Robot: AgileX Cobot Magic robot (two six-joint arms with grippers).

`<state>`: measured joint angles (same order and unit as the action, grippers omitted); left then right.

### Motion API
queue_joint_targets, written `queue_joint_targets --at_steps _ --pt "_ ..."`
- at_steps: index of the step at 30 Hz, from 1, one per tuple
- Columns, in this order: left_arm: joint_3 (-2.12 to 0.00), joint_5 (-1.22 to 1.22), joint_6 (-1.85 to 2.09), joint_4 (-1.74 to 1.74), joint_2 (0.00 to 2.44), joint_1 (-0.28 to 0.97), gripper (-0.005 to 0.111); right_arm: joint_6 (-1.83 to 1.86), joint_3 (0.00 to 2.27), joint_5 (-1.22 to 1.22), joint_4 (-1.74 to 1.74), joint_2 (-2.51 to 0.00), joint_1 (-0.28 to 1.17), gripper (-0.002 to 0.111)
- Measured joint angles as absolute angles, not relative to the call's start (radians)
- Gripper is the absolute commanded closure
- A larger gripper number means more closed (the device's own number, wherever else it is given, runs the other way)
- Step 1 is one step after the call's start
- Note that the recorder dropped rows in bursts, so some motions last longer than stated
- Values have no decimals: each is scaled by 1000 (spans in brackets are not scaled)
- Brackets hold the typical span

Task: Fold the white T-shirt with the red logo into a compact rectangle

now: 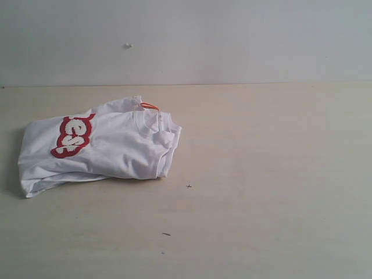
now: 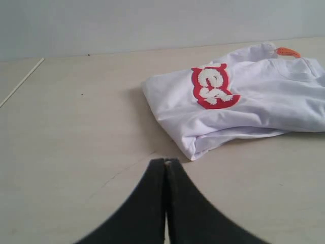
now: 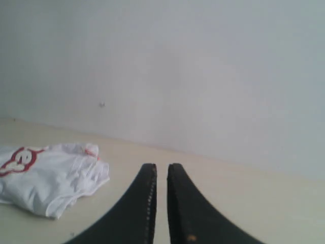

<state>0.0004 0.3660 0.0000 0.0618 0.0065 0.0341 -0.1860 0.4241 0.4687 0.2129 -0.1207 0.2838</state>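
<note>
The red logo (image 1: pixel 74 135) on the folded T-shirt (image 1: pixel 116 148) shows puffy white letters; only "es" is legible, the rest lying under the fold. The orange tag (image 1: pixel 149 106) carries no legible text. A small cross mark (image 1: pixel 188 186) stands on the tabletop (image 1: pixel 273 174).

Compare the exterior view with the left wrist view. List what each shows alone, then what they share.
Exterior only: the shirt's whole outline, a small cross-shaped mark on the table, and a speck on the wall.

Left wrist only: the left gripper, fingers pressed shut, clear of the cloth.

Both: the folded white T-shirt, its red logo on top, and the orange tag.
</note>
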Motion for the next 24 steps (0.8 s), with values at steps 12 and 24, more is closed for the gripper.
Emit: queue_joint_targets --at_steps 12,24 --pt "0 366 0 60 6 34 107 -186 342 515 155 -16 216 98" --pt "0 366 0 60 6 34 107 -186 148 419 155 -4 26 98"
